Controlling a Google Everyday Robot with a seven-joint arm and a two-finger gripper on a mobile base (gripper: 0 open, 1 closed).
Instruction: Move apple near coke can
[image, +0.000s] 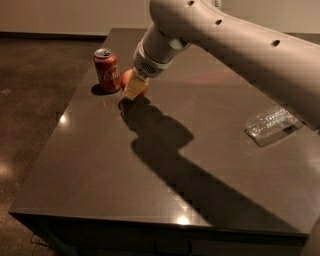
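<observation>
The coke can (106, 70), red with white script and a silver top, stands upright near the table's far left edge. The red-orange apple (127, 79) is just right of the can, a small gap apart, low at the table surface. My gripper (134, 88) comes down from the upper right and is shut on the apple. One pale finger (133, 91) covers the apple's front and hides most of it. The arm's shadow falls on the table in front of it.
A clear plastic bottle (272, 125) lies on its side at the right of the dark table (100, 165). The table's left edge runs close to the can. My arm (235, 45) spans the upper right of the view.
</observation>
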